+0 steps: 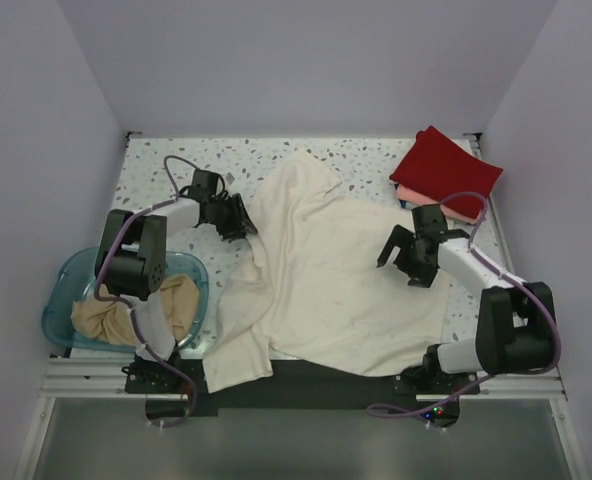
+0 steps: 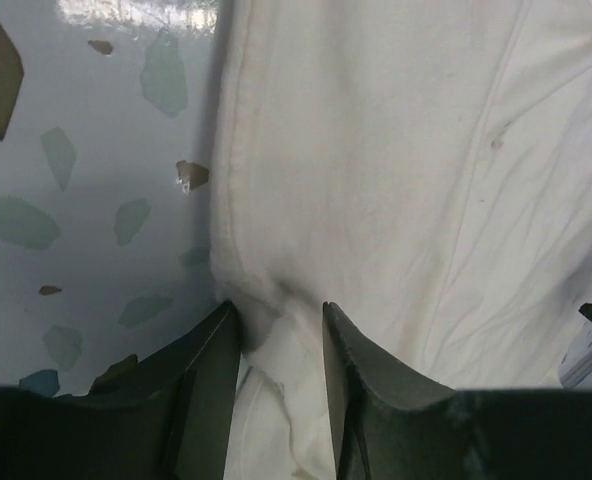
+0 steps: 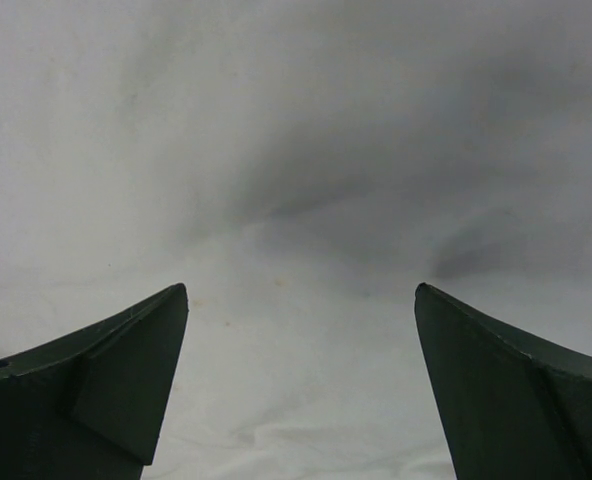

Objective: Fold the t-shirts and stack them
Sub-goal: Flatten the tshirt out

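The cream-white t-shirt lies spread and wrinkled across the middle of the table. My left gripper is at its left edge. In the left wrist view the jaws are closing on a bunched fold of the cream cloth. My right gripper is over the shirt's right side, jaws wide open and empty, with only cream cloth between them. The red t-shirt lies folded at the back right on the salmon pink one. The tan-beige t-shirt is crumpled in the tub.
A translucent blue plastic tub stands at the near left beside the left arm. Speckled tabletop shows at the back left. Walls enclose the table on three sides. A lower corner of the cream shirt hangs at the near edge.
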`<state>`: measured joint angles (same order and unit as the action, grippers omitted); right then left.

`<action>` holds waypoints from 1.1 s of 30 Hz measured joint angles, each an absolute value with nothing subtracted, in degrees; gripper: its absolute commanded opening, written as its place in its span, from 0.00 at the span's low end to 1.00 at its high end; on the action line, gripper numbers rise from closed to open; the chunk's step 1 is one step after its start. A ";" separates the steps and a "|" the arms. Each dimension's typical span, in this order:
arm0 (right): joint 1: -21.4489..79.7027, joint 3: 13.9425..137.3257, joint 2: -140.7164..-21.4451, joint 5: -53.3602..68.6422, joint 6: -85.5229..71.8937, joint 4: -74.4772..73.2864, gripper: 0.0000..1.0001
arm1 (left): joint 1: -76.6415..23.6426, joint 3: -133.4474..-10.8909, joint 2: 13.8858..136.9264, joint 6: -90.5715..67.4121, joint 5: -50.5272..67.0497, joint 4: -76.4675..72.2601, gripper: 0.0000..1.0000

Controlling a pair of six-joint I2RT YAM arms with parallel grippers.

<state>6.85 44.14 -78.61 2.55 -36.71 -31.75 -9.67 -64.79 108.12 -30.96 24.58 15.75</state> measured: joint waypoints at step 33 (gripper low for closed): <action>6.28 69.19 -105.80 -10.44 -35.97 -43.27 0.99 | 3.62 -104.44 130.23 -16.27 28.32 32.38 0.04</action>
